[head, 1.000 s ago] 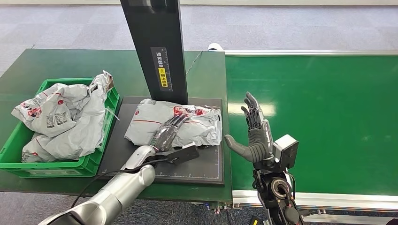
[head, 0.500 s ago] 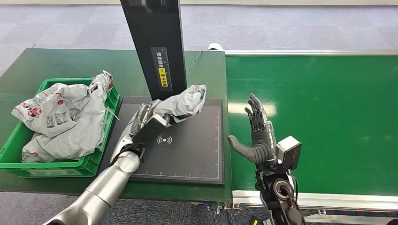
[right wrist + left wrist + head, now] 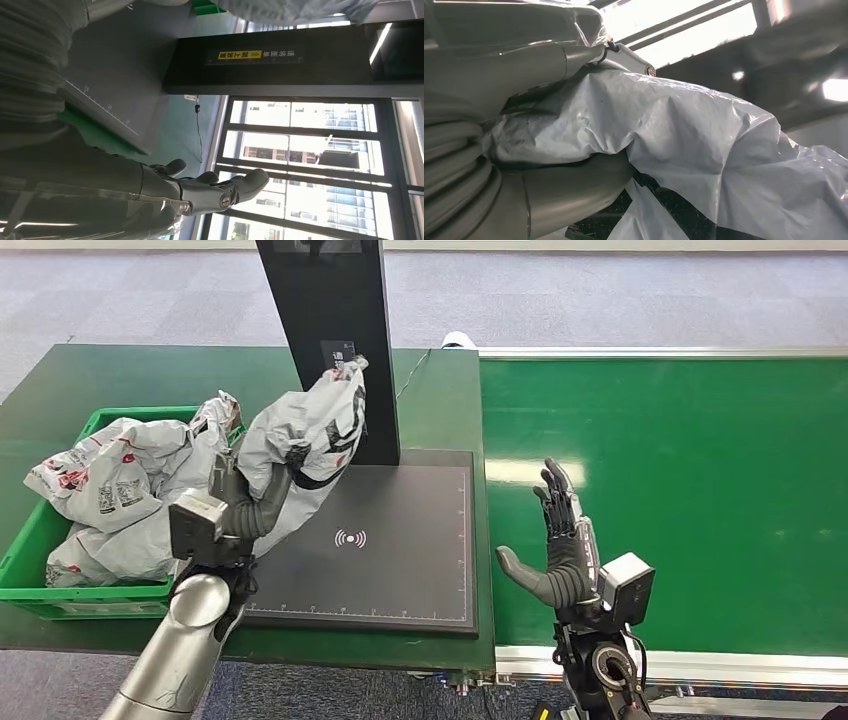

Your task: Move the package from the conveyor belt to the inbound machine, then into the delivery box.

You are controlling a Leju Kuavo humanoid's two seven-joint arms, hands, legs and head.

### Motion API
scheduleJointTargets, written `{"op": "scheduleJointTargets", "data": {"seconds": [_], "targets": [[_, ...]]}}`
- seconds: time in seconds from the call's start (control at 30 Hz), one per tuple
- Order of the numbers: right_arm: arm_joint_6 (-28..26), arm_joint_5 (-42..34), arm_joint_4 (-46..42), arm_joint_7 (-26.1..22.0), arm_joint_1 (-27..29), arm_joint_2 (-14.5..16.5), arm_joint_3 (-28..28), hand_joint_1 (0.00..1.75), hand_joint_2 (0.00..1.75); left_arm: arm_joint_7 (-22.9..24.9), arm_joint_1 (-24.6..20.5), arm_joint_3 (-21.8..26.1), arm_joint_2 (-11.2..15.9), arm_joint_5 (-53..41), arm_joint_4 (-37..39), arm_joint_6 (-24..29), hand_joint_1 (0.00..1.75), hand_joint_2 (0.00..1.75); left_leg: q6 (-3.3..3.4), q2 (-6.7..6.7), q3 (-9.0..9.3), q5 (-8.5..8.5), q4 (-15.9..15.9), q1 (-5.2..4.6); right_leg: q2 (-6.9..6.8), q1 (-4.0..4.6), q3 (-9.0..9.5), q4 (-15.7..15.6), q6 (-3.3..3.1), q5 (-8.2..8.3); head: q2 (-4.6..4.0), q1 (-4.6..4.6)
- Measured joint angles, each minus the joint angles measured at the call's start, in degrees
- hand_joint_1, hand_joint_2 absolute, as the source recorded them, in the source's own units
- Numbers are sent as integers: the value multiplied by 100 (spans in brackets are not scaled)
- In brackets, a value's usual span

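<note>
My left hand (image 3: pixel 255 505) grips a crumpled grey plastic package (image 3: pixel 305 435) and holds it up in the air, over the left edge of the black inbound machine pad (image 3: pixel 400 560), beside the green box (image 3: pixel 60 590). The package fills the left wrist view (image 3: pixel 704 150), pressed against the thumb (image 3: pixel 564 192). My right hand (image 3: pixel 560 550) stands upright with its fingers spread and nothing in it, over the near left part of the green conveyor belt (image 3: pixel 690 480). Its fingers (image 3: pixel 225 192) show against windows in the right wrist view.
The green box holds several grey packages (image 3: pixel 125 495) piled above its rim. The machine's black column (image 3: pixel 335 340) rises just behind the held package. A dark green table (image 3: pixel 130 375) carries the box and machine.
My left hand has lifted the package off the machine pad and swung it up and left toward the green box. My right hand has drifted slightly right and nearer.
</note>
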Motion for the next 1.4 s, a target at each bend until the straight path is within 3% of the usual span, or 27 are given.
{"op": "scheduleJointTargets", "data": {"seconds": [0.17,0.4,0.63,0.77,0.9,1.17,1.4], "targets": [[-56,110,-194,-31,233,4,-131,0,175,-106,173,393,106,857,-784,-167,175,175,0,-2,-5,0,-1,2,0,2,-4,0,-1,-1,0,-1],[44,112,-319,52,283,3,-302,0,175,184,246,1240,254,1909,-1644,-581,175,175,-1,0,-4,0,-3,1,0,1,-4,0,-1,-2,0,0],[106,127,-313,67,278,11,-353,0,175,574,66,2102,548,2373,-1727,-938,175,175,-2,2,-1,1,-3,3,1,3,-4,1,-2,-1,0,1],[115,131,-312,67,272,34,-361,0,175,624,-7,2325,611,2273,-1714,-782,175,175,-2,3,-4,1,-3,3,1,3,-5,1,-2,-2,0,2],[118,132,-305,67,259,54,-367,0,175,837,-350,2628,968,2093,-1409,-274,175,175,-3,5,-4,2,-3,4,2,5,-7,1,-2,-1,0,3],[143,131,-302,101,185,75,-369,0,175,1058,-1235,2999,1874,1550,142,371,175,175,-13,21,-3,8,-4,15,12,15,-9,6,-6,1,0,1],[143,129,-302,117,158,98,-370,0,175,917,-1401,3259,2105,1378,947,728,174,175,-14,26,-5,7,-3,13,20,13,-13,5,-7,1,0,1]]}}
